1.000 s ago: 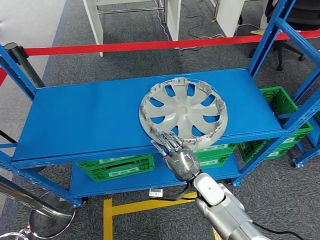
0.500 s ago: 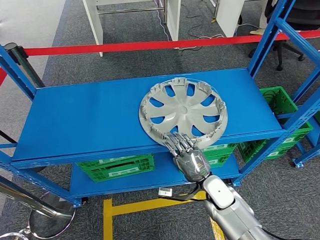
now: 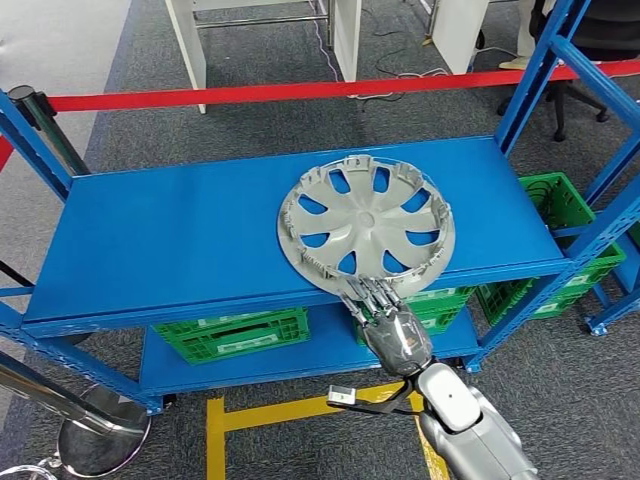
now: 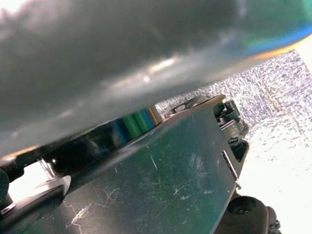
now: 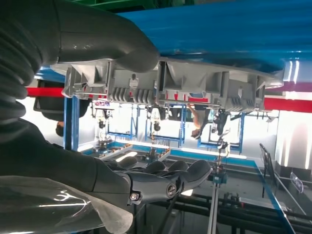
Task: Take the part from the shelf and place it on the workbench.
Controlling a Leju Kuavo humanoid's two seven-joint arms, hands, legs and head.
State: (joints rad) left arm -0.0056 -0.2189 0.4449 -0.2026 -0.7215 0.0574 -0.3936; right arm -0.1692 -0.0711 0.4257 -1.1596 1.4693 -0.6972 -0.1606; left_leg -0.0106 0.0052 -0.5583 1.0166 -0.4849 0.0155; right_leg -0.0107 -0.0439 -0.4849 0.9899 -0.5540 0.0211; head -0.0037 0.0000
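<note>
The part, a grey wheel cover, lies flat on the top board of the blue shelf, toward the right half of that board, with its near rim reaching to or slightly past the shelf's front edge. That reach looks like the reason for the approach: a wide, thin disc lying flat offers no grip from above, but its front lip can be taken from the edge. The right robot hand is at that lip, fingers extended and spread toward the cover's near rim. In the right wrist view the thumb lies along one face of the ribbed rim of the cover, and the darker fingers stand apart from the other face with a clear gap, so this robot hand is open around the rim and grips nothing yet. The cover rests wholly on the shelf, not lifted. Green crates sit on the lower board beneath the cover. The left wrist view is dark and blurred, and I cannot tell the left robot hand's state.
</note>
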